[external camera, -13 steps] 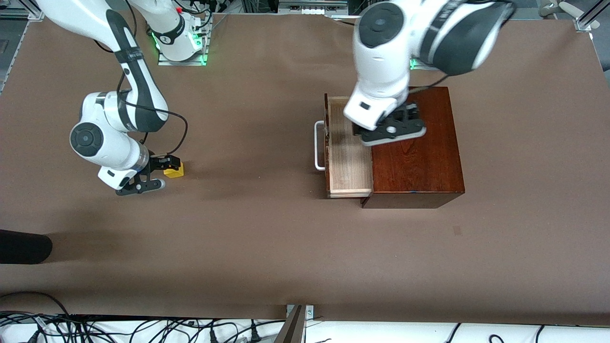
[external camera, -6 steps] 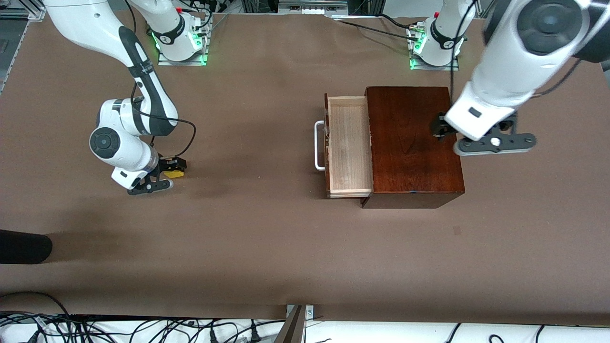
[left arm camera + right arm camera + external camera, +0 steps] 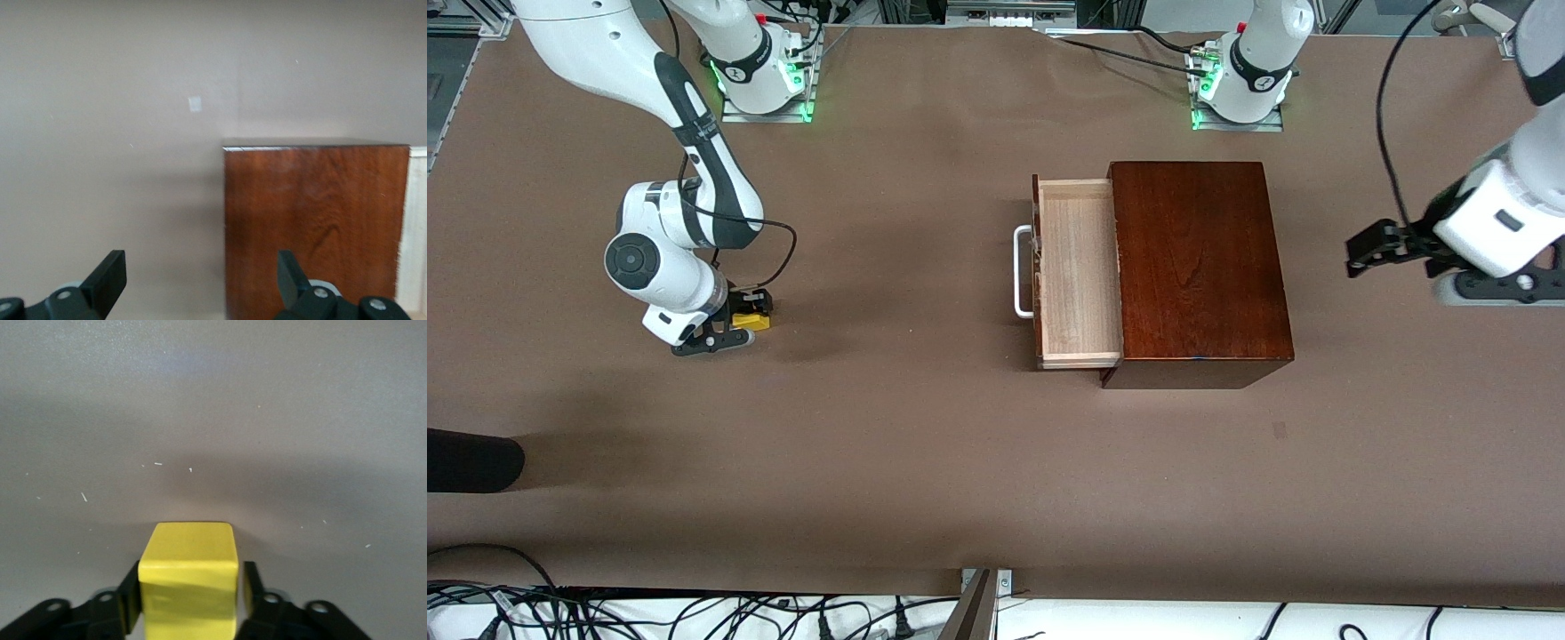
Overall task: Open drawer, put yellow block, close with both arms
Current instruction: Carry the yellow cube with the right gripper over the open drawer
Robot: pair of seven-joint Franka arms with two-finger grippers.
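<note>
The yellow block [image 3: 752, 319] sits on the brown table toward the right arm's end. My right gripper [image 3: 747, 308] is down around it, closing on it; in the right wrist view the yellow block [image 3: 189, 577] fills the space between the black fingers [image 3: 128, 597]. The drawer [image 3: 1076, 267] stands pulled out of the dark wooden box [image 3: 1196, 258], its pale tray empty and its white handle [image 3: 1018, 271] facing the right arm's end. My left gripper [image 3: 1360, 253] hangs open over bare table beside the box, toward the left arm's end; the left gripper [image 3: 200, 267] holds nothing.
A dark rounded object [image 3: 471, 460] lies at the table's edge near the front camera, toward the right arm's end. Cables [image 3: 694, 613] run along the front edge. The two green-lit bases [image 3: 769, 84] stand at the table's back.
My left arm has swung from over the drawer and box out toward its own end of the table. My right gripper has begun closing on the yellow block.
</note>
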